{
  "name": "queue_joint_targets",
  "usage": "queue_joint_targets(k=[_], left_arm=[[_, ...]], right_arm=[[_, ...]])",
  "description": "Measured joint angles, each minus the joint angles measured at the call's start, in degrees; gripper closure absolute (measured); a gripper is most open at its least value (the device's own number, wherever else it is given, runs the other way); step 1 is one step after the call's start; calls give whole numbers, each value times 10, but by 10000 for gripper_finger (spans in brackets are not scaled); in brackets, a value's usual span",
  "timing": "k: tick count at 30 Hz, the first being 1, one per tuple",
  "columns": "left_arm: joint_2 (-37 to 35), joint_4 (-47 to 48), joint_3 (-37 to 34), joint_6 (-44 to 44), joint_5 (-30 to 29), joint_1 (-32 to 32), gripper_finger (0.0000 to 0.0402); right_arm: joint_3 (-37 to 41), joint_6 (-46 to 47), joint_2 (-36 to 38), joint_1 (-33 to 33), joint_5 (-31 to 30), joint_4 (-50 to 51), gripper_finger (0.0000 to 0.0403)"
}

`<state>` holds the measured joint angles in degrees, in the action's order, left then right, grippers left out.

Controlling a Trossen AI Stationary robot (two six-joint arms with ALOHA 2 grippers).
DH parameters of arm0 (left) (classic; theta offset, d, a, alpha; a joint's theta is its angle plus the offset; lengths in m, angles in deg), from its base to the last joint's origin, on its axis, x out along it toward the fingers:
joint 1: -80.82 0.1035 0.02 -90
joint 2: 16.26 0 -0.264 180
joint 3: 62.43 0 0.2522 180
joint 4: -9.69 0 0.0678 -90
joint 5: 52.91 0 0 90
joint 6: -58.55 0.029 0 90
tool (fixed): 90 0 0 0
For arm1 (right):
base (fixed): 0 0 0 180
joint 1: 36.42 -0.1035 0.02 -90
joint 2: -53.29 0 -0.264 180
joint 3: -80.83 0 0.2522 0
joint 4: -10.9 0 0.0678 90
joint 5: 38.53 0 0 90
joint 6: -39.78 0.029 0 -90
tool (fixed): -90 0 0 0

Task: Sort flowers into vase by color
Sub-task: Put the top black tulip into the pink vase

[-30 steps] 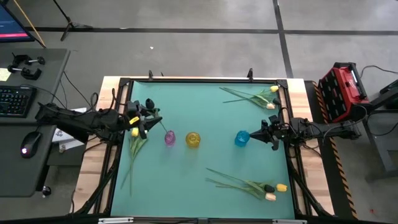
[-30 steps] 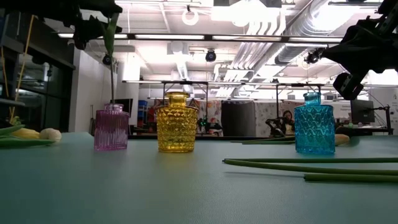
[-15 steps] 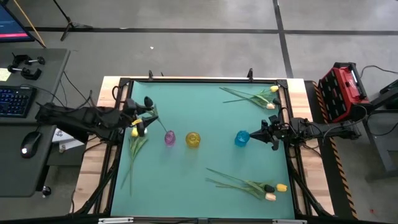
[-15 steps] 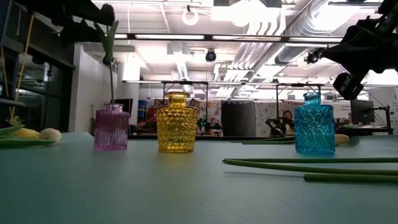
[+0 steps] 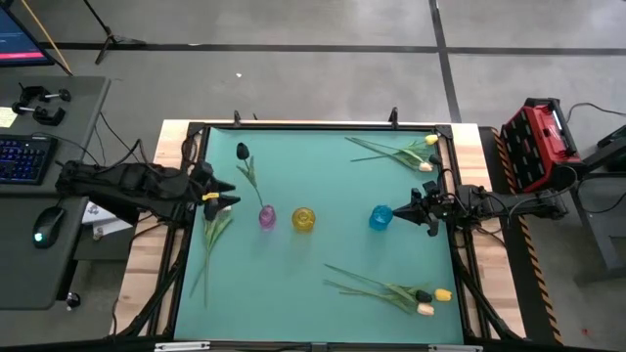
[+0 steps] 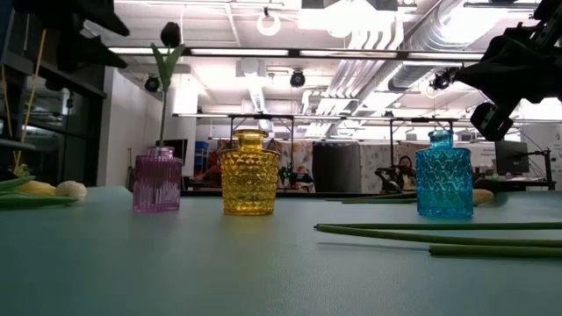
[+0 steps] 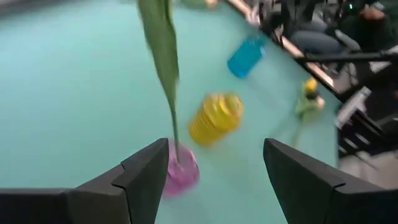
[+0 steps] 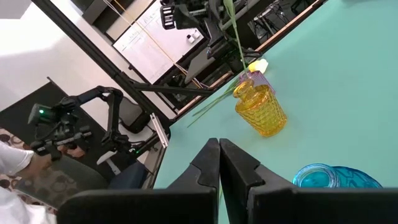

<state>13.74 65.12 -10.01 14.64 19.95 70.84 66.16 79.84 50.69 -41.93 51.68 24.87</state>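
Note:
A black-headed tulip (image 5: 242, 151) stands free, its stem end stuck into the neck of the pink vase (image 5: 267, 216), leaning toward the table's far left; the low view shows its head (image 6: 170, 33) high above the pink vase (image 6: 157, 180). My left gripper (image 5: 219, 198) is open just left of the stem, above the table's left part. In the left wrist view its fingers flank the pink vase (image 7: 181, 172) and the leaf (image 7: 163, 50) without touching. My right gripper (image 5: 407, 207) is shut, hovering right of the blue vase (image 5: 380, 217).
The yellow vase (image 5: 304, 219) stands between the pink and blue ones. Loose tulips lie in three groups: at the far right corner (image 5: 401, 152), near the right front (image 5: 391, 291), and along the left edge (image 5: 211, 227). Bare teal mat (image 5: 313, 166) lies behind the vases.
My left gripper has let go of the black tulip and drawn back toward the table's left edge. The tulip, earlier held by its upper stem, now stands alone in the pink vase, its head clear of the gripper.

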Motion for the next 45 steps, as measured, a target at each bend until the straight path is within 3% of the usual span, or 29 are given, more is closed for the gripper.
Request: queue_joint_targets(k=[7, 16, 19, 22, 25, 27, 31, 35, 39, 45], left_arm=[[24, -9, 0, -107, 128, -15, 151], [82, -138, 0, -135, 144, -44, 151], [101, -163, 0, -154, 144, -44, 151], [118, -174, 0, -171, 144, -44, 151], [135, -180, 0, -175, 140, -44, 151], [146, -181, 0, -176, 135, -44, 151], [169, -180, 0, -175, 130, -42, 151], [190, -181, 0, -175, 110, -29, 151], [214, -186, 0, -175, 92, -7, 151], [245, -196, 0, -175, 107, 19, 151]], right_arm=[[0, 0, 0, 0, 0, 0, 402], [0, -7, 0, 0, -19, -4, 402], [0, 88, 0, 0, -112, -64, 402], [0, 191, 0, 0, -299, -161, 402], [0, 196, -8, 2, -431, -265, 402], [0, 159, -29, 11, -468, -336, 402], [-17, 136, -104, 42, -447, -411, 402], [-90, 198, -213, 87, -388, -324, 402], [-202, 289, -337, 160, -337, -112, 402], [-323, 382, -494, 292, -325, 179, 402]])
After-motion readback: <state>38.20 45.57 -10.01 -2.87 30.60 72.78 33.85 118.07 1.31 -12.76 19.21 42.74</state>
